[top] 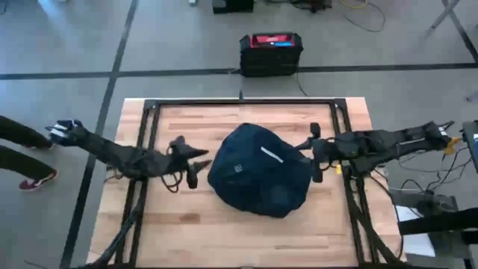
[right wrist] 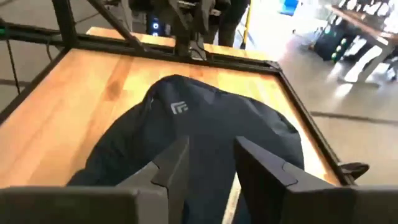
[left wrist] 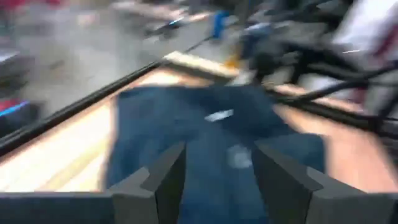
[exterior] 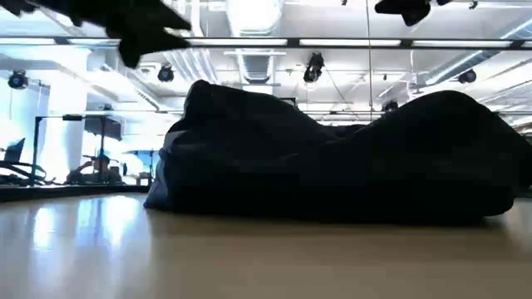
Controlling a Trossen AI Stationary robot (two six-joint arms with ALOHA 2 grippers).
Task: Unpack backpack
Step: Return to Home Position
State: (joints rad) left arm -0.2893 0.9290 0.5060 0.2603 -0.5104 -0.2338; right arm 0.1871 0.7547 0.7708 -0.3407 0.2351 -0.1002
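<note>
Wood tabletop up front, and the dark navy backpack sits slumped in a dome about mid-table, zipped-looking, little white stripe facing up. The left gripper hangs just beside its left side, fingers spread apart, nothing in them. The right gripper is just beside the opposite side, only slightly open and empty. Farther back, on the floor past the table, there's a black box with a red top.

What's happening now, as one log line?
backpack: mid-table, no opening showing | left pincer: open, empty, beside backpack | right pincer: slightly open, empty, beside backpack
</note>
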